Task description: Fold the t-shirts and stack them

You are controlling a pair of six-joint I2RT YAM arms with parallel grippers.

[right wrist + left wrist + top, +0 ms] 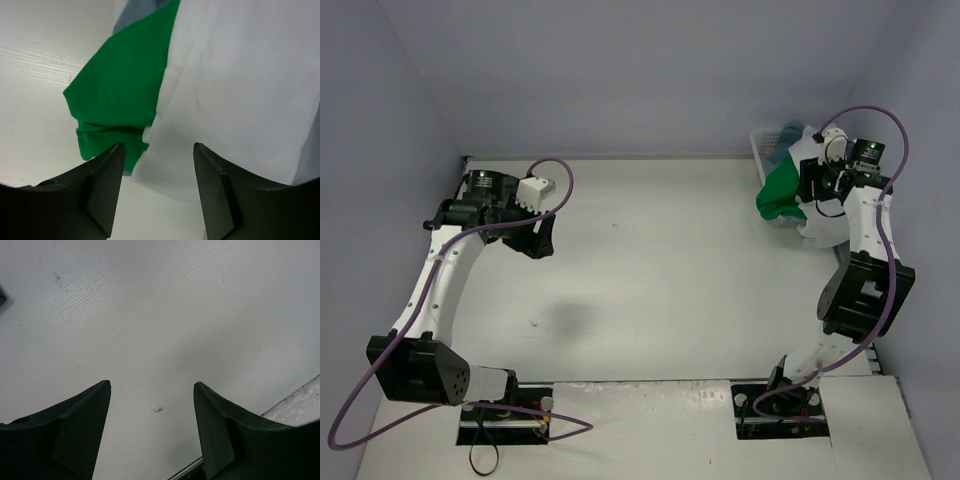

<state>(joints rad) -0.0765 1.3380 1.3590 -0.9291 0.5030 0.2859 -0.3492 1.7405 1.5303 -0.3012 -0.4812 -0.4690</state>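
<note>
Far L: left gripper [536,238] hung well above the pale wood-grain tabletop [650,280], jaws well apart, nothing btwn them; its wrist view showed only table surface under the fingers. No garment lay near the L arm. Centre of table: no shirt spread out, no stack begun, so task judged at its very start. Far R, back corner: shirts lay bunched in and over a white plastic lattice basket [761,140]. Bright green cloth t-shirt [778,195] spilled over the basket's side toward the table; white cloth t-shirt [240,85] lay beside and partly over it. A strip of grey-blue cloth [135,12] showed behind both; which garment, could not tell. Right gripper [159,146] stood directly above the line where the white edge overlaps the green, jaws apart, no cloth pinched as far as the wrist view showed. Risks, in my judgement: (1) closing on that overlap could take both layers, so two shirts come out together; (2) the pile is tangled, so a pull could drag the rest or shift the light basket; (3) a grip on a loose edge only may slip once the cloth's wt comes on; (4) L arm was well apart from the pile, so no second hold was ready to spread a shirt.
</note>
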